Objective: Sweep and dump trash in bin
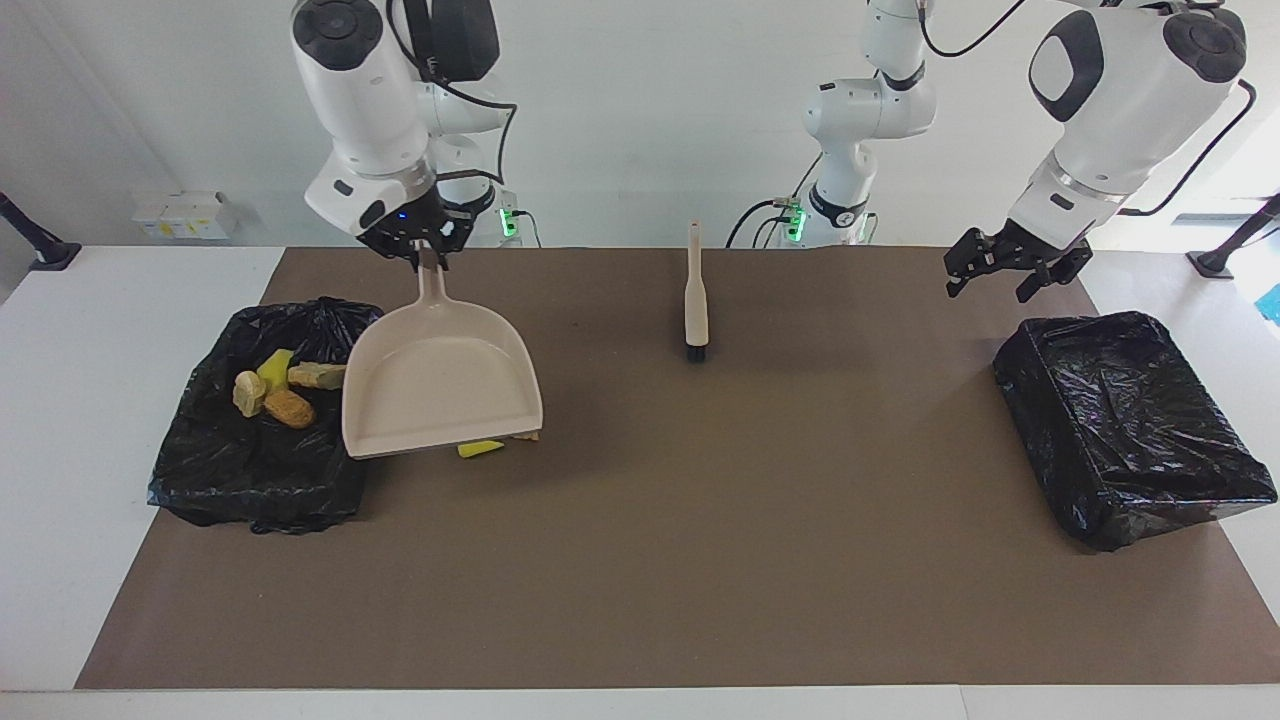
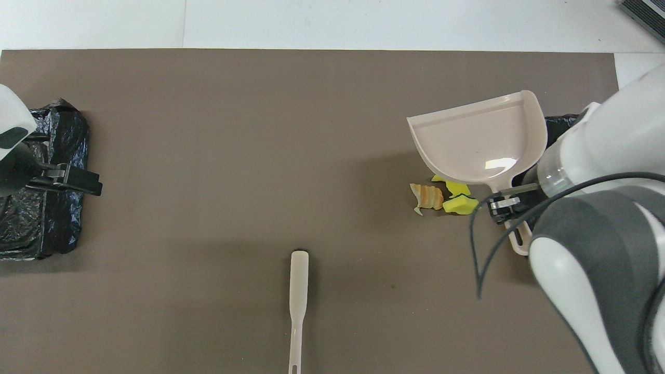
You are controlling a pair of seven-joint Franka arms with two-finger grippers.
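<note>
You have the right end effector [image 1: 432,252] clamped on the handle of the dustpan [image 1: 440,385], which hangs empty beside the bin [image 1: 215,470] at the right arm's end of the bench. Four lumps of trash [image 1: 275,392] already lie in that bin. A few more pieces [image 2: 446,198] sit on the mat [image 1: 700,560] under the dustpan, unswept. The brush [image 1: 696,305] lies untouched mid-mat. Your left end effector [image 1: 1005,268] waits with fingers spread over a second bin [image 1: 1130,430].
</note>
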